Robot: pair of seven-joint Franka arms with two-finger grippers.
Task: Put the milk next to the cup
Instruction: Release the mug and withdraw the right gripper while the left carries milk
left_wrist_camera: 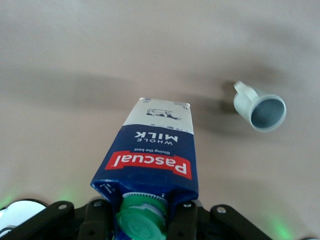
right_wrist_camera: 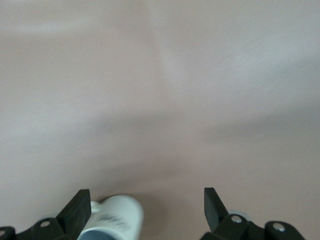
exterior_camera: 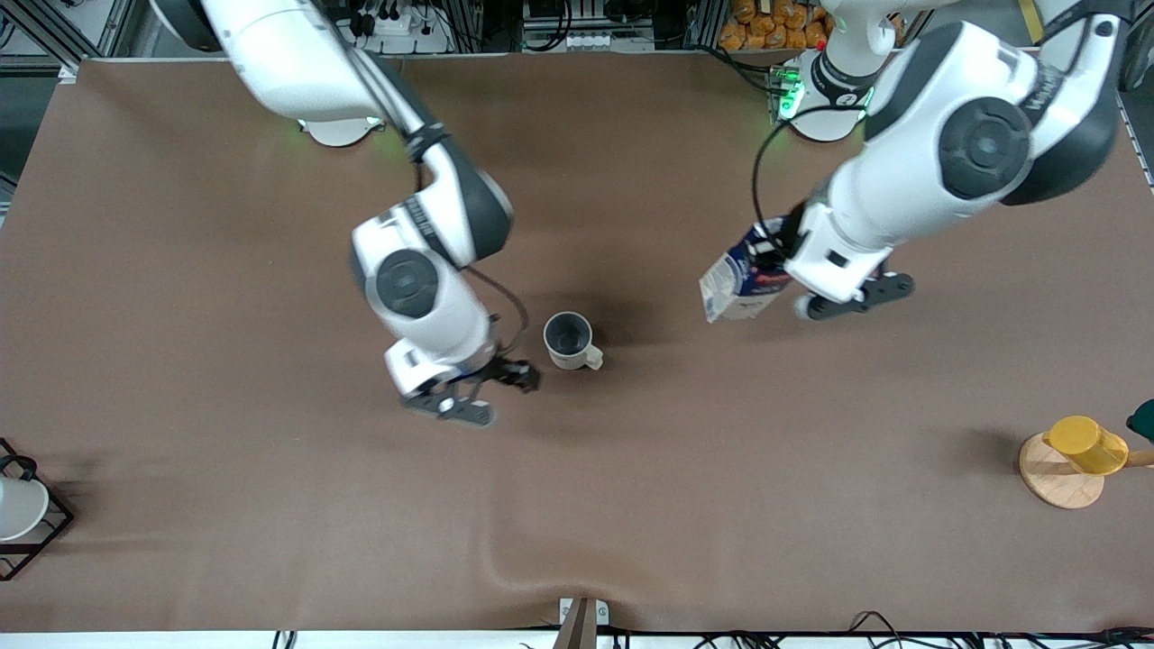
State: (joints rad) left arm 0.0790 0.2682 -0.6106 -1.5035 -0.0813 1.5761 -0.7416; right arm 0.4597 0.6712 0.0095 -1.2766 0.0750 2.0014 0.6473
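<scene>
A: Front view: your right gripper (exterior_camera: 488, 388) stands with jaws apart just beside the off-white ceramic mug (exterior_camera: 570, 341) on the brown table (exterior_camera: 270, 523).

B: Left gripper (exterior_camera: 786, 270) clamps the dark blue milk carton (exterior_camera: 741, 281), tilted aloft. You should level it and land it upright beside the mug.

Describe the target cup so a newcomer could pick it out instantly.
Look mid-table, just beside the right tool, which is open. The cup there is an off-white mug with a grey inside and small handle, standing bare on the cloth, unlike the yellow cup on its wooden base.
</scene>
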